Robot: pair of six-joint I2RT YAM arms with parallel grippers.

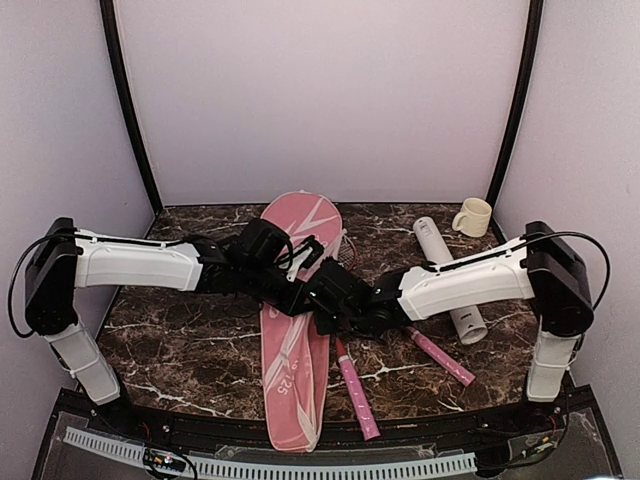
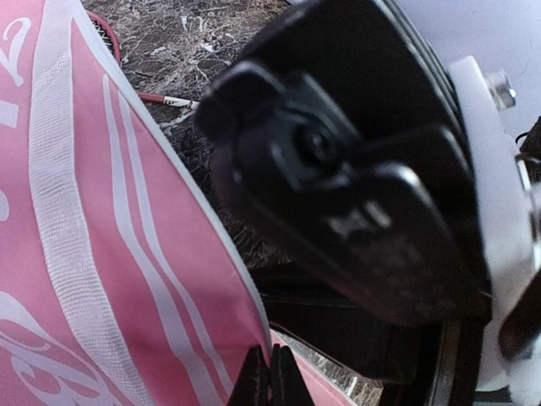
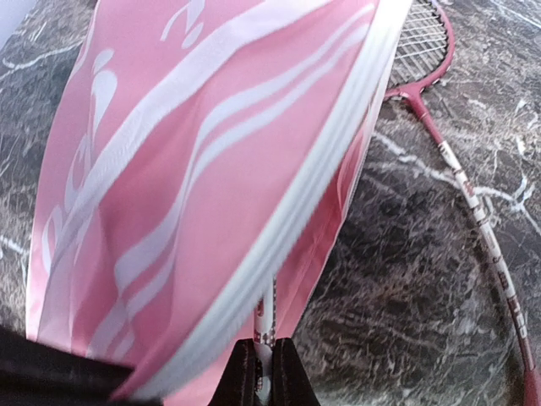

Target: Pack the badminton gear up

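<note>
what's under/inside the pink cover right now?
One racquet's red-rimmed head sticks out from under the pink cover, partly covered. A second racquet's shaft shows inside the open zip edge; its head is hidden. Anything else inside cannot be seen.

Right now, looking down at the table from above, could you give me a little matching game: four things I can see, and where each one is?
Things:
1. racquet cover
2. white tube
3. cream mug
4. pink handles

Places:
A. upright in the far right corner
B. lying flat, the right arm crossing above it
C. stretched down the middle of the table
D. pointing toward the near edge, right of the cover

Pairs: 1-C, 2-B, 3-A, 4-D.
</note>
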